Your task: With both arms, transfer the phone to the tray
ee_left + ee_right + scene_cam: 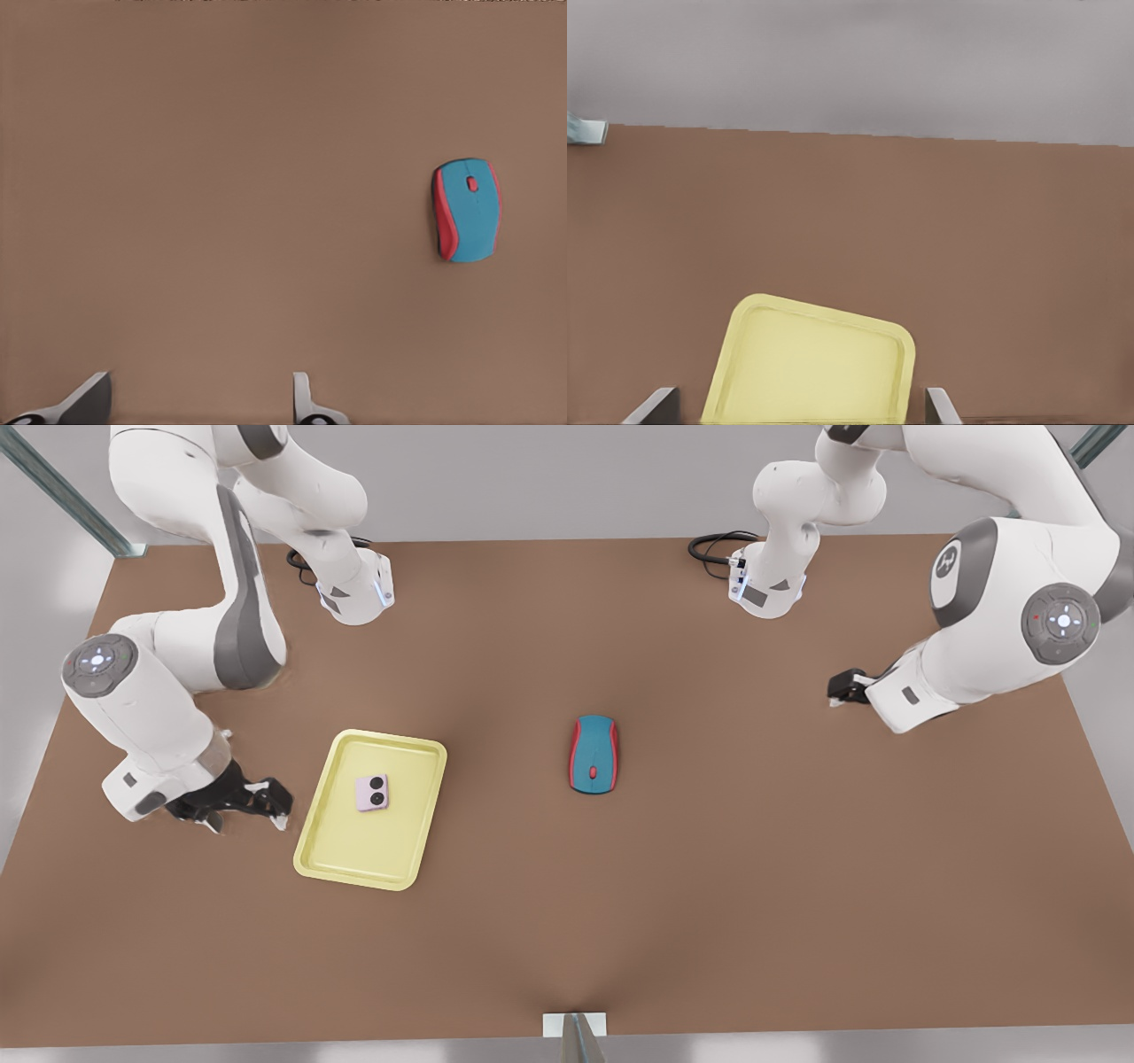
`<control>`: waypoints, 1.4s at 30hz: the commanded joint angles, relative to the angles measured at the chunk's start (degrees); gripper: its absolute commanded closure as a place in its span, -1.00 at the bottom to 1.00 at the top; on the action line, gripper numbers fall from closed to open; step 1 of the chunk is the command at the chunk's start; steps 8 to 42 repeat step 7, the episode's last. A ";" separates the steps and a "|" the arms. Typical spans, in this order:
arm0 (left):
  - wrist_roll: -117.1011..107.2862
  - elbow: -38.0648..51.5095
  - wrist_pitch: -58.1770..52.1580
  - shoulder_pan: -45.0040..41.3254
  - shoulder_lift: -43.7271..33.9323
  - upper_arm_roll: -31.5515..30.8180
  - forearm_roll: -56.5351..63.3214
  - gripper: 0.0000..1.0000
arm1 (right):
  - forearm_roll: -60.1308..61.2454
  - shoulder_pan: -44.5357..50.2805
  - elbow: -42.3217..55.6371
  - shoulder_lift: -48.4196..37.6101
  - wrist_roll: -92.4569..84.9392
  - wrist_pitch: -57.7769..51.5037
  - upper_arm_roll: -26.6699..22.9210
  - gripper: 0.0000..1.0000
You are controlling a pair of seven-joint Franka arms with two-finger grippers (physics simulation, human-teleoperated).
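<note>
Pink phone [372, 792] lies in the tray [330, 849]; right gripper [276, 802] and left gripper [840, 688] fingers spread, empty.

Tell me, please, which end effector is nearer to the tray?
Right. The right end effector sits just off the tray on the front view's left, fingers apart and empty. The left end effector waits far across the table, beyond the mouse.

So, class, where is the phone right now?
In the front view, the phone lies flat inside the tray, on that view's left, between the open right gripper and the mouse.
</note>
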 commanded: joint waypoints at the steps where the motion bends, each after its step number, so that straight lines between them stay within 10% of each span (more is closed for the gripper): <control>1: -5.43 -0.56 3.10 -0.09 -0.30 0.03 2.16 -1.00 | 1.38 -0.68 2.54 -0.06 -6.97 -22.23 -3.05 -1.00; 42: -5.43 -0.21 1.17 -0.09 -0.12 0.29 1.98 -1.00 | 1.82 0.02 -2.21 -3.58 -5.63 -21.08 -2.52 -1.00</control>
